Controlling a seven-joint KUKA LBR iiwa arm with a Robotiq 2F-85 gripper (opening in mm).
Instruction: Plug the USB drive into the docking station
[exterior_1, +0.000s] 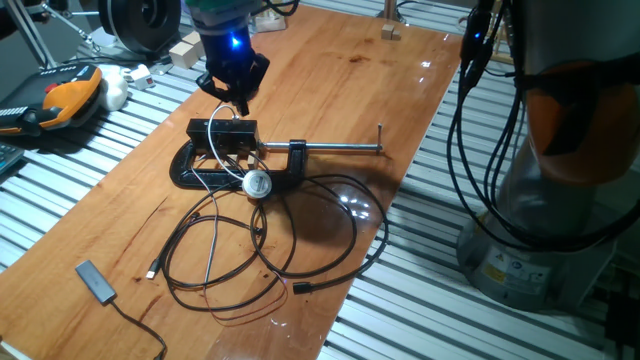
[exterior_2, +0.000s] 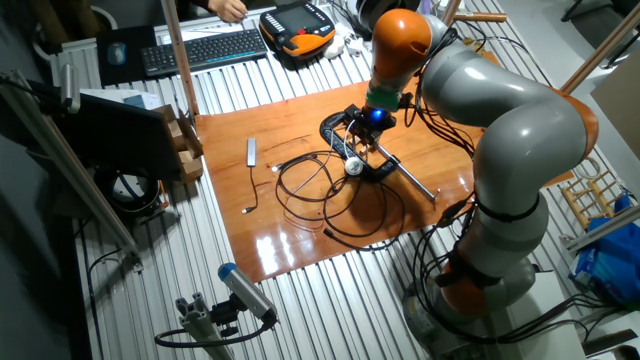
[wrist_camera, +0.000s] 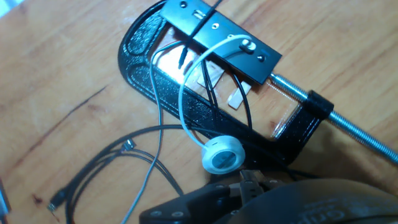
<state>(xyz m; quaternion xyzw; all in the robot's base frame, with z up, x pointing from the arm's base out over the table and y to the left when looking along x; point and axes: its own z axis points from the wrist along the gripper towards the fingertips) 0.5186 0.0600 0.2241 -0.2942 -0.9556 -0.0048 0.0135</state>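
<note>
The gripper (exterior_1: 238, 100) hangs just above the docking station (exterior_1: 222, 131), a small black box held in the frame of a black G-clamp (exterior_1: 215, 172) on a glossy wooden tabletop (exterior_1: 330, 80). The fingers are closed. The USB drive cannot be made out with certainty; something small and dark sits at the fingertips, but it is too blurred to name.

In the hand view the docking station (wrist_camera: 217, 36) lies ahead of the fingers, with a white cable (wrist_camera: 186, 93) looping from it to a round white puck (wrist_camera: 222, 154) near the gripper. The clamp's long steel screw (exterior_1: 340, 149) points away to the side. Loops of black cable (exterior_1: 270, 250) sprawl across the wood in front of the clamp, and a flat black dongle (exterior_1: 94, 281) lies well apart near the board's corner.

The board rests on a ribbed aluminium bench (exterior_1: 90, 150). An orange teach pendant (exterior_1: 60, 95) sits off the wood, and a keyboard (exterior_2: 195, 48) beside it.
</note>
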